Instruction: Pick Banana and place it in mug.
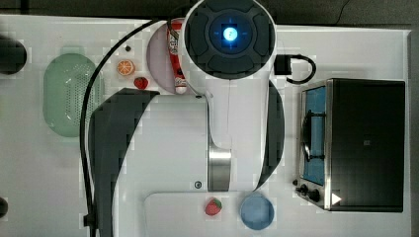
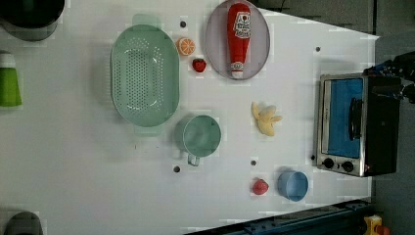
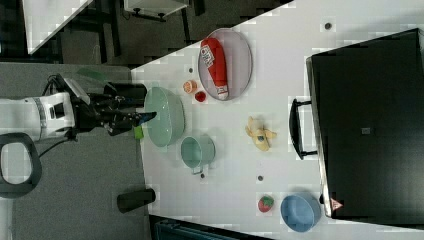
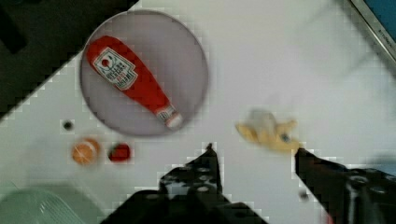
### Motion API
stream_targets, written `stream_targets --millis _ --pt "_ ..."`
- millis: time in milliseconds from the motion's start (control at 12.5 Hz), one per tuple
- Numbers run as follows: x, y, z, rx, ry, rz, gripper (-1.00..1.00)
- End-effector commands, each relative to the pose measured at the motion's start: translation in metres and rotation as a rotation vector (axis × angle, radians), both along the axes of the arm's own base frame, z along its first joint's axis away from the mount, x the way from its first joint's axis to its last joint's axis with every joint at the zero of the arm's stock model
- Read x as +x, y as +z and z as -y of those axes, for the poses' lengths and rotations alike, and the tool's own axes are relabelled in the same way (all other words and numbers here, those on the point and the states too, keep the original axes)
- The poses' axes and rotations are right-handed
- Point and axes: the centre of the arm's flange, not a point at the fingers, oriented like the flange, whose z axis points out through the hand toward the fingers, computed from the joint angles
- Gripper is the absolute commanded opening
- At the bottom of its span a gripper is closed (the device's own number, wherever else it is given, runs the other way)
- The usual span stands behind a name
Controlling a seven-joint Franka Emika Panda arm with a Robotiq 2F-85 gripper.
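Banana, half peeled, lies on the white table in the open middle of the left view, touching nothing. Going left to right across the left view: a green cup stands at the left edge, then comes the large pale-green strainer. Just beside the strainer's lower right end sits the mug, dull green, its short handle stub pointing down the left view. Above the mug, near the strainer's upper right, lie an orange slice and a strawberry. Next is a grey plate with a ketchup bottle lying on it. The banana is below the plate, well apart from the mug, with bare table between them. Lower down are a second strawberry and a round blue dish, close together. A toaster oven stands at the right.

In the right view the gripper appears beside the strainer, but it is high above the middle of the table. In the wrist view its jaws stand apart with nothing between them, the banana lying beyond the fingertips.
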Motion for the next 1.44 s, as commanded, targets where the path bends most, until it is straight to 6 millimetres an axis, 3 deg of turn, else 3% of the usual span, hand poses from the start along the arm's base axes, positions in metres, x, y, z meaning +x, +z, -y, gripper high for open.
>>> stream_targets --millis 80,240,480,960,1440 --pt "-0.129 0.072 0.028 -0.011 -0.175 -0.079 0.59" --pt "-0.128 0.068 0.028 -0.011 -0.175 -0.087 1.0" --pt "-0.121 0.034 0.027 -0.014 -0.174 -0.137 1.0" --pt "-0.092 -0.093 0.022 -0.012 -0.054 -0.109 1.0" --pt "-0.081 -0.215 0.017 -0.012 0.154 -0.075 1.0"
